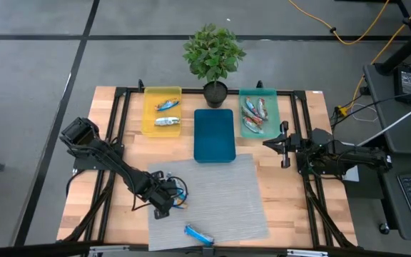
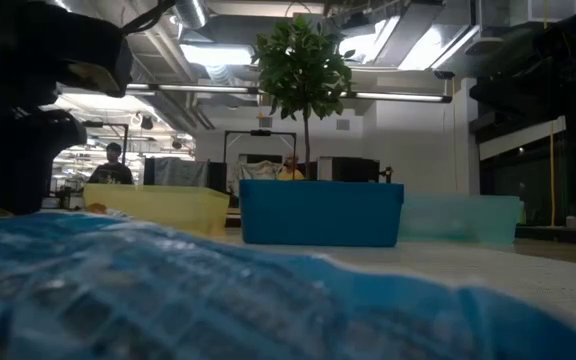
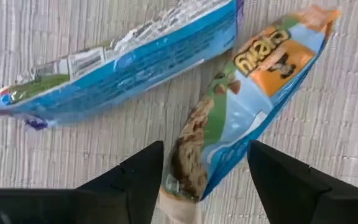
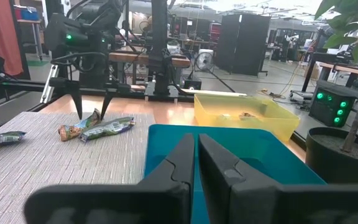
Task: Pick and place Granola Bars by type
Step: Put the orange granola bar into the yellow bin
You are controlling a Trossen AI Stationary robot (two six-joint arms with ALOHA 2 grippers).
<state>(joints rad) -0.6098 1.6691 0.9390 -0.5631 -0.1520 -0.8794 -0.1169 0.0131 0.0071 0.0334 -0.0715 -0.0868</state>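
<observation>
Two granola bars lie side by side on the grey mat. In the left wrist view one has an orange and blue wrapper (image 3: pixel 247 106) and the other a blue and silvery wrapper (image 3: pixel 123 68). My left gripper (image 3: pixel 207 180) is open and low over the mat, a finger on either side of the orange-blue bar's end, not touching it; the right wrist view shows it too (image 4: pixel 92 115). A bright blue bar (image 1: pixel 198 233) lies near the mat's near edge. My right gripper (image 4: pixel 196 155) is shut and waits off to the right of the blue tray.
The yellow tray (image 1: pixel 148 121) holds two bars, the teal tray (image 1: pixel 271 121) holds several red-orange ones, and the blue tray (image 1: pixel 213 135) stands between them. A potted plant (image 1: pixel 215 57) stands at the far edge behind the blue tray. The grey mat (image 1: pixel 227 193) has bare room to the right.
</observation>
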